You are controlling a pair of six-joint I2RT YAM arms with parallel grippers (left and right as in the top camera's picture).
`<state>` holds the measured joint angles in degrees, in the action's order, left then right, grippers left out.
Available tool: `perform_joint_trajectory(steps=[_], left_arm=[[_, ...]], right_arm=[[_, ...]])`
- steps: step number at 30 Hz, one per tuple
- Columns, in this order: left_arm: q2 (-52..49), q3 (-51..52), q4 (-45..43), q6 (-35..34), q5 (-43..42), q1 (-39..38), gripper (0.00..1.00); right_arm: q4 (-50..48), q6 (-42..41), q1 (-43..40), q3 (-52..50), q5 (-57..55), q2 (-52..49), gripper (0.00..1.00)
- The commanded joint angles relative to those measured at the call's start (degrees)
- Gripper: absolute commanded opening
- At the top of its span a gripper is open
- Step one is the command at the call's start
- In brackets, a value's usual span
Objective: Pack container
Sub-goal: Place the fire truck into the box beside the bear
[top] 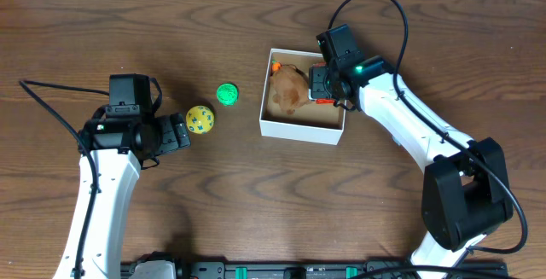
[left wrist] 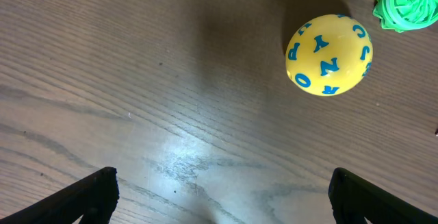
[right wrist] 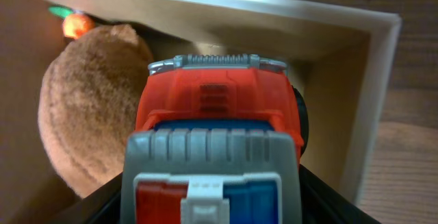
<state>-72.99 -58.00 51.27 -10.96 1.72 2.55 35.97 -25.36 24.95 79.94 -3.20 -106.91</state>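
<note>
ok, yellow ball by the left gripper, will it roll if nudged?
Probably yes: the ball looks fully round and sits free on the table, with nothing bracing it. Its smooth shell looks hard, so it is likely slippery to pinch off-centre.

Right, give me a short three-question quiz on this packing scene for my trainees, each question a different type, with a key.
1. True or false: the left gripper is open above the table.
2. Which toy does the right gripper hold inside the container? A. green toy B. red toy truck C. yellow ball
3. How many toys lie on the table outside the container?
Key: 1 true; 2 B; 3 three, the yellow ball, the green toy and the blue toy by the right arm.
</note>
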Motion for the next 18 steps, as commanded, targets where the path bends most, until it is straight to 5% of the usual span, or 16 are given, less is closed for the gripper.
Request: perform_joint_trajectory(steps=[1, 6, 18], left_arm=[[-0.37, -0.35, 0.33, -0.76, 0.2, 0.28, 0.98], [-0.37, -0.35, 0.37, -0.76, 0.2, 0.28, 0.98], [-0.37, -0.35, 0.39, -0.76, 0.22, 0.28, 0.98]], right_arm=[[-0.63, -1.38, -0.22, 0.24, -3.67, 0.26, 0.72], [-2.4, 0.48, -0.24, 0.26, -3.87, 0.39, 0.85], [-0.02, 4.46, -6.05, 0.31, -4.35, 13.42, 0.87]])
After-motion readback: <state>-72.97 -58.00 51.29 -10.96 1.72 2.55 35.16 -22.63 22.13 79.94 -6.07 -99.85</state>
